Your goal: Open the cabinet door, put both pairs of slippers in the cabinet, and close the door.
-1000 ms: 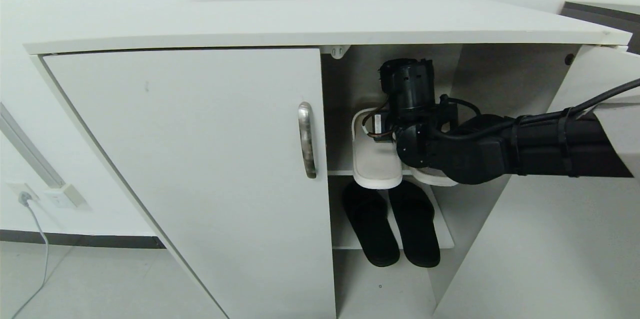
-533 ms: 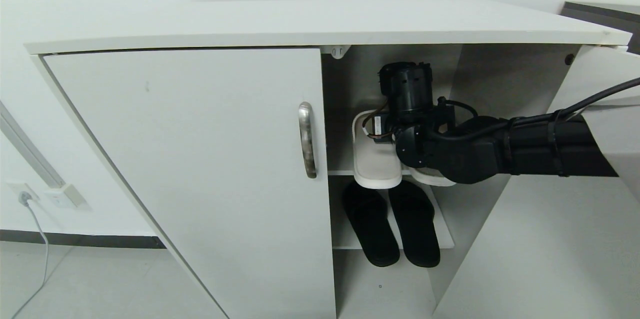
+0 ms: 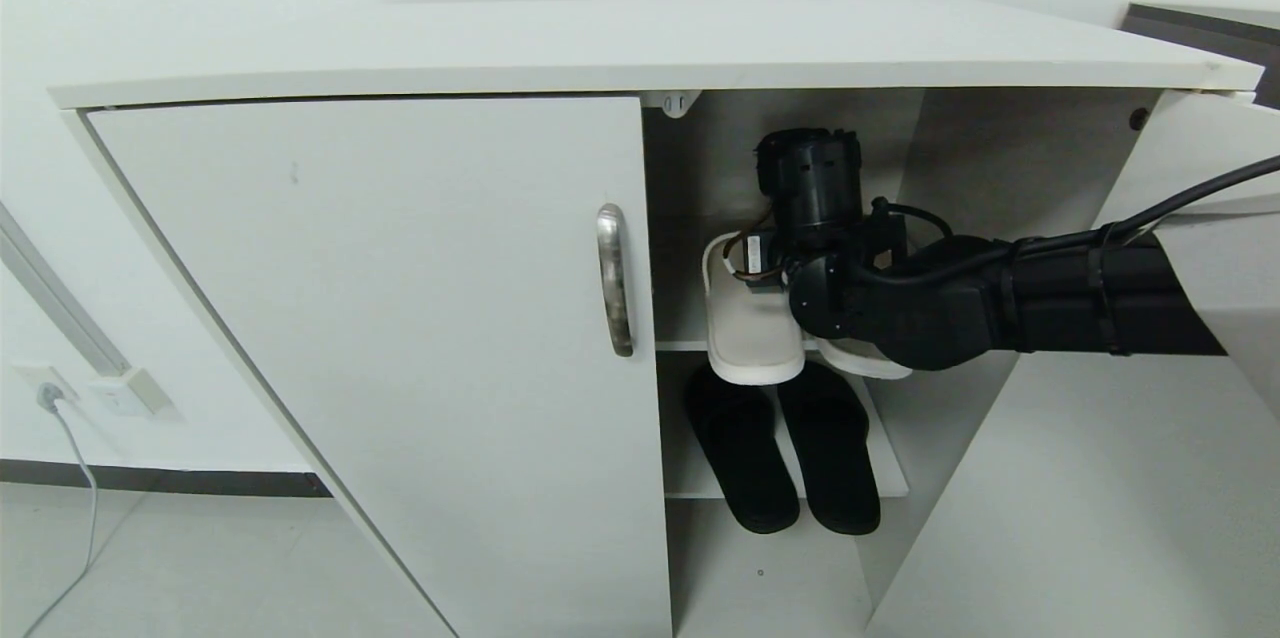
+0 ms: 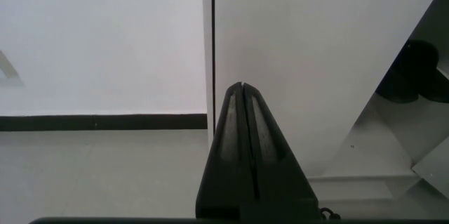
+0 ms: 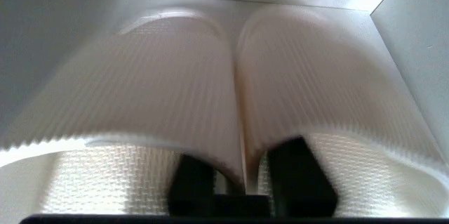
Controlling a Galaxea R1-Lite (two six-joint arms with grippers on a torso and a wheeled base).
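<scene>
Right gripper (image 5: 242, 178) releasing white slippers (image 3: 752, 343), opening at inner strap edges (heels overhang upper shelf (image 3: 680, 345)). Black slippers (image 3: 780, 448) at 6 o'clock from them, on lower shelf (image 3: 895, 480). Left door (image 3: 400, 318) closed at 9 o'clock; right door (image 3: 1060, 498) swung wide. Left gripper (image 4: 242, 133) fingers pressed together, empty, near cabinet (image 3: 640, 38).

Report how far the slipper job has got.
Done: the white cabinet's right door stands open, and the pair of black slippers lies on the lower shelf. In hand: the right end effector is releasing the pair of white ribbed slippers at the upper shelf, heels overhanging its edge. Left: finish releasing them, withdraw, close the door.
</scene>
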